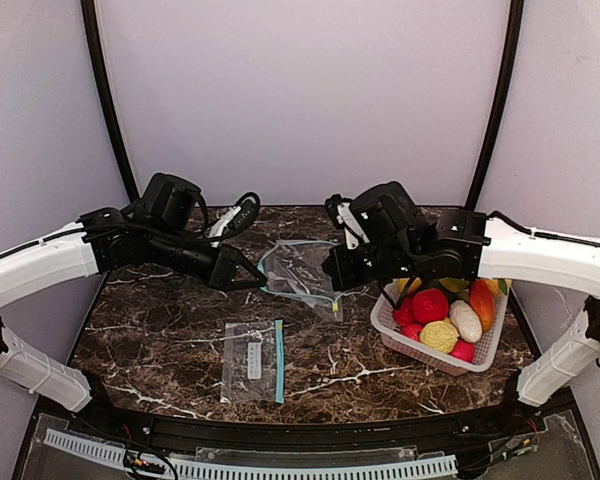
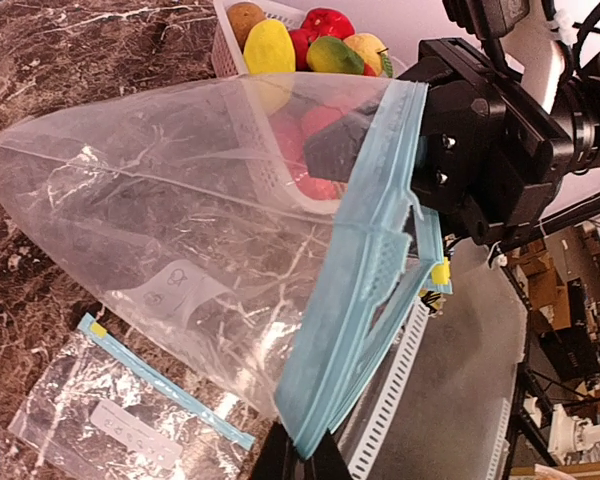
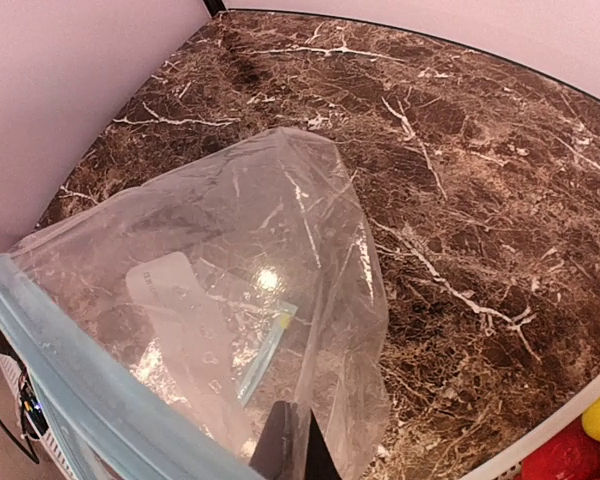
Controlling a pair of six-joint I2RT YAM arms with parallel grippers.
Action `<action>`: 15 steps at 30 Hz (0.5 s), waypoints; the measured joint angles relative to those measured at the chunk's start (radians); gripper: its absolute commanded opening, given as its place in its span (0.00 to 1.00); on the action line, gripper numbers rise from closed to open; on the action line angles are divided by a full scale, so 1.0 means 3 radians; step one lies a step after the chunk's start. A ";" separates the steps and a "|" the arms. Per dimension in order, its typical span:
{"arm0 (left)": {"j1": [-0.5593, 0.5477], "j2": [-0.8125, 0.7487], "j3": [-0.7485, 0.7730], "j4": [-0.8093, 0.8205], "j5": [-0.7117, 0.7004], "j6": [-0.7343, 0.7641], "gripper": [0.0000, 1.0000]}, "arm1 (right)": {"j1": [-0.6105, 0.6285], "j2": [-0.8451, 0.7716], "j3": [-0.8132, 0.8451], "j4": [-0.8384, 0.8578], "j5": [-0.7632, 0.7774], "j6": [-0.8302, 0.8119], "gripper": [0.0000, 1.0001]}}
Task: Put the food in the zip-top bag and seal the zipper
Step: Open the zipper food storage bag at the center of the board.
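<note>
Two robot arms hold a clear bag (image 1: 298, 268) with a blue zipper strip up over the middle of a marble table (image 1: 150, 330), seen from overhead. The left gripper (image 1: 258, 280), jaws pressed together, pinches the bag at its 9 o'clock edge. Its wrist view shows the dark fingertips (image 2: 278, 462) nipping the low end of the zipper strip. The right gripper (image 1: 332, 274), likewise closed, grips the bag at 3 o'clock, and from its wrist camera the fingertips (image 3: 280, 445) meet on the clear film just beside the strip. The bag hangs stretched and billowed between the two. The food (image 1: 432, 306), toy pieces in red, yellow, white and orange, sits heaped in a white basket (image 1: 420, 350) on the table at 4 o'clock from the bag, under the right arm. A second bag (image 1: 250, 362) lies flat on the marble at 7 o'clock from the held one, well apart from the basket, its blue strip along its right side.
</note>
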 measured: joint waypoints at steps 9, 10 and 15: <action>0.0000 0.0041 0.0164 -0.0156 -0.0473 0.0399 0.46 | 0.0022 0.0202 0.0055 0.0000 -0.0130 -0.0140 0.00; 0.0000 0.0041 0.0187 -0.0187 -0.0506 0.0446 0.55 | 0.0024 0.0226 0.0075 -0.0003 -0.0137 -0.0155 0.00; 0.0000 0.0041 0.0379 -0.0373 -0.0697 0.0726 0.81 | 0.0043 0.0317 0.0189 -0.0037 -0.0177 -0.0234 0.00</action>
